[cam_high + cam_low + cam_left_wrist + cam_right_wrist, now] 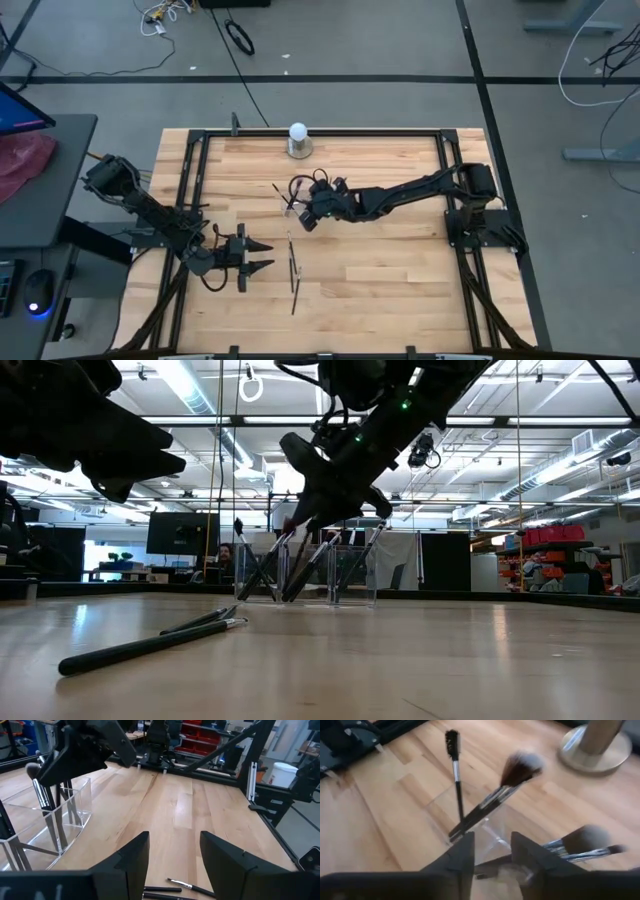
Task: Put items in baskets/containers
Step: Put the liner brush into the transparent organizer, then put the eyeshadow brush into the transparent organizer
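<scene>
The clear plastic holder [75, 805] stands mid-table with several dark-handled brushes leaning inside it, among them a reddish-bristled one [519, 769] and a thin spoolie [454, 765]. My right gripper [492, 851] hovers just above the holder [350, 575], fingers slightly apart with nothing between them. Three brushes [293, 268] lie flat on the wood nearer the near edge, also seen in the low view [150, 642]. My left gripper [262, 255] is open, left of those lying brushes [182, 884], pointing toward them.
A white ball on a grey round base [298, 140] stands near the far edge, behind the holder. Black frame rails [200, 170] run along the table's sides. Bare wood [400, 270] lies right of the loose brushes.
</scene>
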`<state>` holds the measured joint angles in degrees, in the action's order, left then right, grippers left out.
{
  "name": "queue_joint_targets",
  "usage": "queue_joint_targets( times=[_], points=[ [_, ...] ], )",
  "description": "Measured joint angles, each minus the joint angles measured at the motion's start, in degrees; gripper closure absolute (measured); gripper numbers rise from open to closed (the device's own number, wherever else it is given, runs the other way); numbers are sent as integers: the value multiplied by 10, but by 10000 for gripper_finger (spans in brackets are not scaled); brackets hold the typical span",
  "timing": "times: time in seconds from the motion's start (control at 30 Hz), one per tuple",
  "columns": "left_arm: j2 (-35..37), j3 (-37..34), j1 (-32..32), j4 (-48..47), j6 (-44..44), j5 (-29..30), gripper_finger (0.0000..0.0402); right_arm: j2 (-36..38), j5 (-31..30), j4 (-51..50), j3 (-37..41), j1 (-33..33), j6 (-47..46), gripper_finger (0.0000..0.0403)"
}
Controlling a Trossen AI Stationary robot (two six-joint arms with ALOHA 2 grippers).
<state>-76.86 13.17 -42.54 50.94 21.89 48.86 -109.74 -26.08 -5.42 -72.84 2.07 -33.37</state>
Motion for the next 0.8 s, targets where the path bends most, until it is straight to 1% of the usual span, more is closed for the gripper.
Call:
queue_joint_targets(
  times=[0.1, 0.2, 0.3, 0.37, 0.5, 0.63, 0.73, 0.8],
  points=[
    [0, 0, 0, 0, 0, 0, 220, 14, -29, -10, 0, -2, 16, 248],
    [0, 0, 0, 0, 2, 4, 220, 40, -68, -18, 0, -2, 21, 234],
    [0, 0, 0, 0, 4, 9, 220, 71, -101, -11, 0, 5, 43, 234],
    [0, 0, 0, 0, 4, 10, 220, 94, -110, -2, 0, 21, 65, 240],
    [0, 0, 0, 0, 4, 10, 220, 112, -112, 40, -1, 81, 105, 257],
    [0, 0, 0, 0, 5, 10, 220, 88, -111, 89, -1, 167, 104, 279],
    [0, 0, 0, 0, 5, 10, 220, 41, -116, 135, -1, 221, 100, 296],
    [0, 0, 0, 1, 5, 10, 220, 3, -121, 168, -1, 242, 101, 303]
  ],
)
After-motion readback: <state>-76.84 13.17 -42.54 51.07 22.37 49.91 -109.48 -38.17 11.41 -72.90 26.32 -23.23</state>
